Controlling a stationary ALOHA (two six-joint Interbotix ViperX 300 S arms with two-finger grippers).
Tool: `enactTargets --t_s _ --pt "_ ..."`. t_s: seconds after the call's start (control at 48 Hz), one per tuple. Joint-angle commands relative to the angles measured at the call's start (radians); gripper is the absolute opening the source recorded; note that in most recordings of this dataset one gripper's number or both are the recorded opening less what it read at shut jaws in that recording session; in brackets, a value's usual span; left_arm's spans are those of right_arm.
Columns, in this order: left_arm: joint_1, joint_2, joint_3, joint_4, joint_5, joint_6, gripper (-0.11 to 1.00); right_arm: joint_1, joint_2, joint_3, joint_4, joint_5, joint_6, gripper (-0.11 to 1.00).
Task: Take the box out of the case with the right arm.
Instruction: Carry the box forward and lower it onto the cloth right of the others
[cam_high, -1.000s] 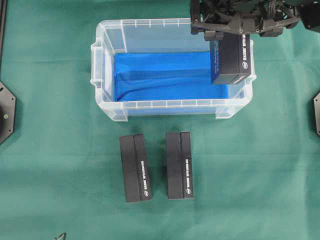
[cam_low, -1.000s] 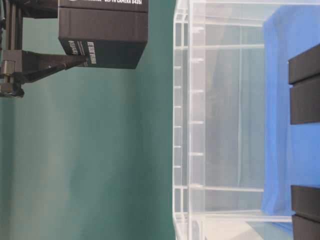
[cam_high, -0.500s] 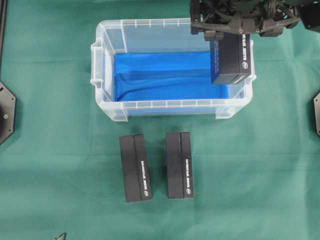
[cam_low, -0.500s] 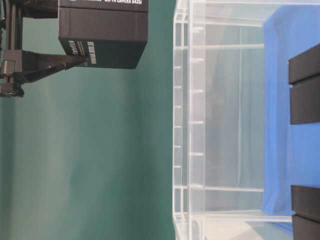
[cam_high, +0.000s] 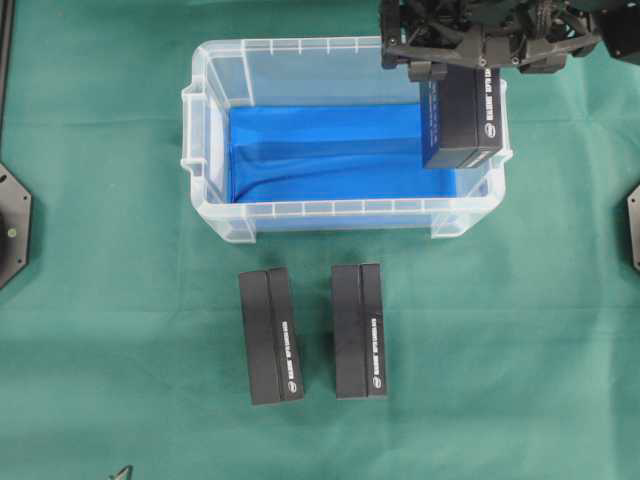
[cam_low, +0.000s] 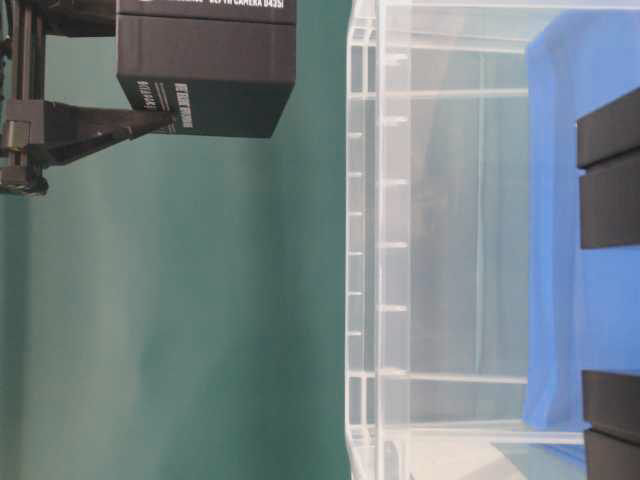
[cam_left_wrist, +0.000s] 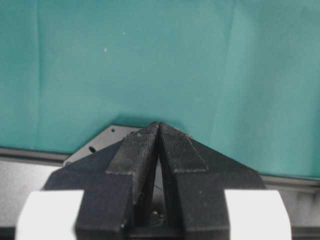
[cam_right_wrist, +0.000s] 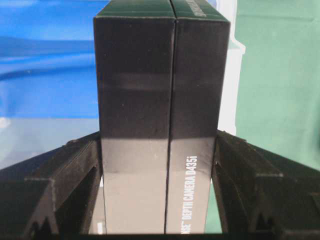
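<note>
We saw the right gripper (cam_high: 462, 72) clamped on the black box (cam_high: 462, 120), which hung above the case (cam_high: 215, 150) at its far right corner, clear of the rim. The left gripper (cam_left_wrist: 159, 131) had its fingers pressed together. Two more boxes (cam_high: 271, 335) lay apart on the green cloth (cam_high: 520, 350) beside the case's near wall, seemingly with room between them

black box (cam_high: 462, 122), blue-floored clear case (cam_high: 215, 110), green cloth (cam_high: 520, 330)

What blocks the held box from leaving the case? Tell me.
Nothing visible does. The right gripper holds the box lifted above the case rim, as the table-level view shows, with bare green cloth beside it.
</note>
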Motion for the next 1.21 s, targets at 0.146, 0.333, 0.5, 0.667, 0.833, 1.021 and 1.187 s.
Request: enactTargets --t_s 0.146,0.333,0.5,0.667,0.833,1.021,1.187 --pt "0.006 0.003 -0.011 0.003 -0.005 -0.002 0.0 0.003 -0.04 -0.029 -0.006 0.005 -0.003 0.65" --pt "0.006 0.003 -0.011 0.003 -0.005 -0.003 0.0 0.026 -0.041 -0.028 -0.006 0.005 -0.002 0.65" --pt "0.006 0.005 -0.011 0.003 -0.005 -0.003 0.0 0.064 -0.04 -0.029 -0.006 0.005 0.009 0.65" --pt "0.006 0.008 -0.011 0.003 -0.005 -0.003 0.0 0.138 -0.038 -0.028 -0.006 0.005 0.051 0.65" --pt "0.006 0.009 -0.011 0.003 -0.005 -0.003 0.0 0.225 -0.031 -0.029 -0.006 0.011 0.143 0.65" --pt "0.006 0.011 -0.012 0.003 -0.005 -0.003 0.0 0.347 -0.023 -0.028 -0.006 0.055 0.272 0.65" --pt "0.006 0.012 -0.011 0.003 -0.005 -0.003 0.0 0.448 -0.02 -0.029 -0.002 0.074 0.393 0.65"
